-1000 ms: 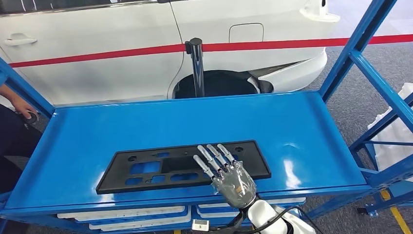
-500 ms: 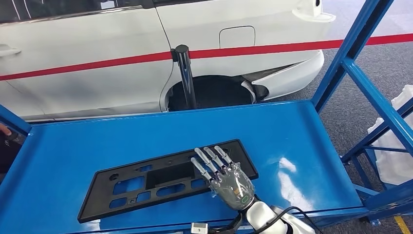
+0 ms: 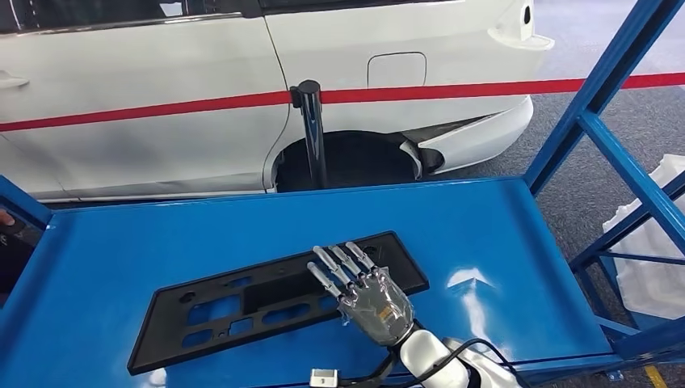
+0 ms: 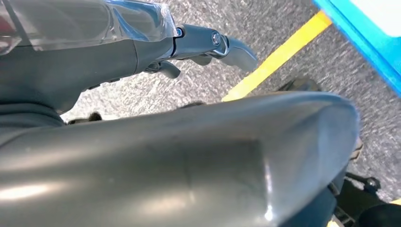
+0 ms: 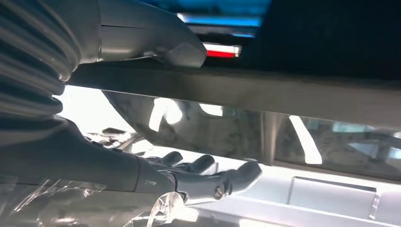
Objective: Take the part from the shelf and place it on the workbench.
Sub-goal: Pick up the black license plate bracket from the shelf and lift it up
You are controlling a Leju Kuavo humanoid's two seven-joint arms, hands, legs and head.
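One flat black part lies on the blue shelf, a long rectangular plate with rounded corners, a large rectangular cutout near its middle, smaller slots toward its left end and small round holes along its edges. It sits skewed, its left end nearer the shelf's front lip and its right end farther back. The right hand is open at the part's right end: in the head view the fingers stretch flat across the top face, and the right wrist view shows the thumb and the darker fingers on opposite faces of the part's edge. Clear plastic film wraps the back of the hand. The left hand hangs over grey floor with a yellow line beside the shelf's blue edge; it is open. Behind the shelf stands a black post carrying a red barrier tape, and behind that a white car with its dark rear wheel arch. Right of the shelf's blue uprights lies white wrapped material.
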